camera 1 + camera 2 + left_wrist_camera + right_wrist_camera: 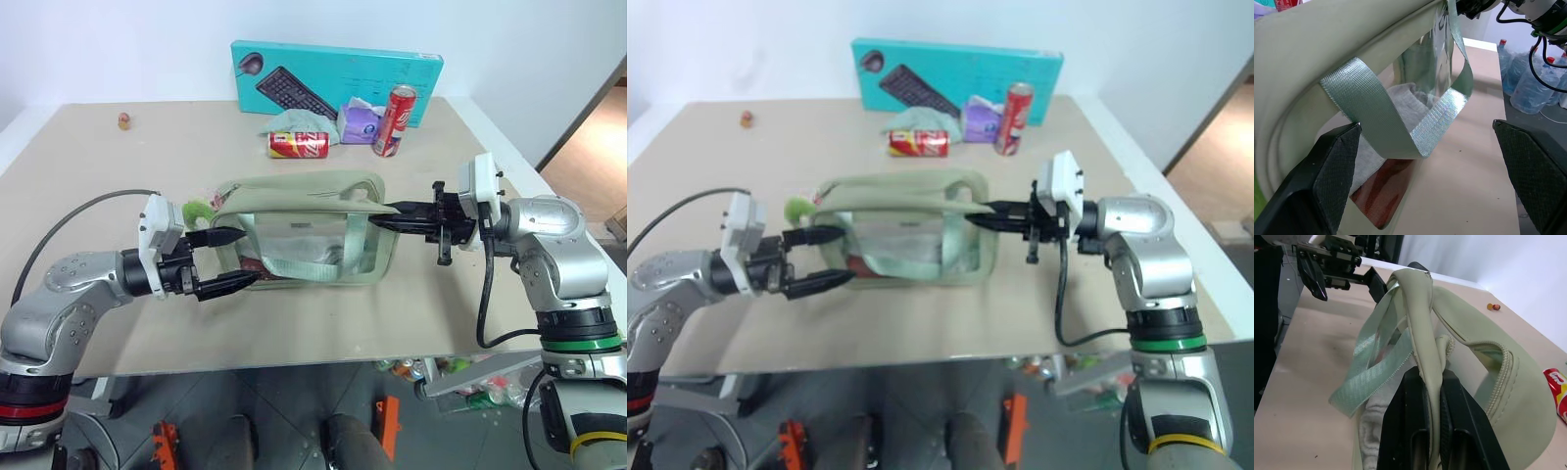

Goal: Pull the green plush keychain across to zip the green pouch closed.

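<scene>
Step in hand, as I read it: bracing the pouch, the zip pull not yet taken. The right gripper [384,214] has its two fingers pinched tight on the cloth edge at the pouch's end nearest it, stretching the top taut. The left gripper [230,260] stands wide open with nothing in it, its fingers bracketing the opposite end of the pouch [304,230]; in the left wrist view one finger [1327,171] sits against the pouch wall and the loose strap [1396,127].

The keychain [198,210] lies just beyond the left gripper's upper finger, at the pouch corner on that side. It is partly hidden, so I cannot tell where it joins the zip.

Next move, by my judgement: shift the open left fingers onto the keychain, close on it, then draw it along the top toward the right gripper while that end is held fast.

The pouch: pale green cloth, clear side panels, pale cloth and something red inside. The zip [1508,377] gapes open near the right gripper.
</scene>
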